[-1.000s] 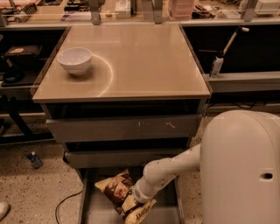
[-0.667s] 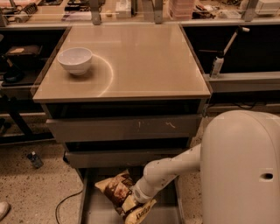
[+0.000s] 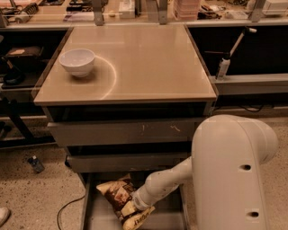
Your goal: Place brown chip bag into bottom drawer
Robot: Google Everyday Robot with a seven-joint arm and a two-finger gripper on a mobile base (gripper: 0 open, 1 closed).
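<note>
Around the work area: a white bowl [image 3: 77,61] is seen on the tabletop [image 3: 153,67], near the middle of its left edge, well apart from everything else. Below the top, 2 shallower grey drawers are stacked, the upper drawer [image 3: 130,133] and the middle drawer [image 3: 121,162], both projecting a bit over the bottom drawer [image 3: 88,207], which is pulled out at floor level.

The brown chip bag [image 3: 114,192] is found inside the bottom drawer, lying slanted from back-left to front-centre, w/ one yellowish end near the drawer's front. The arm [image 3: 167,183] is reached in from the right, under the middle drawer's front edge, and the gripper [image 3: 135,205] is set down on the bag's lower half, touching it.

A large white robot housing [image 3: 230,175] fills the lower right and stands just right of the drawer. On the floor, left: a dark cable [image 3: 67,210], a small dark object [image 3: 35,164], not identifiable, and a pale shape [image 3: 3,215] cut off at the frame edge.

Hidden: the gripper's tip is covered by the wrist, so open vs. closed can't be told. The drawer's front is cut off by the frame bottom. Clutter on the rear bench [image 3: 135,11] can't be made out.
</note>
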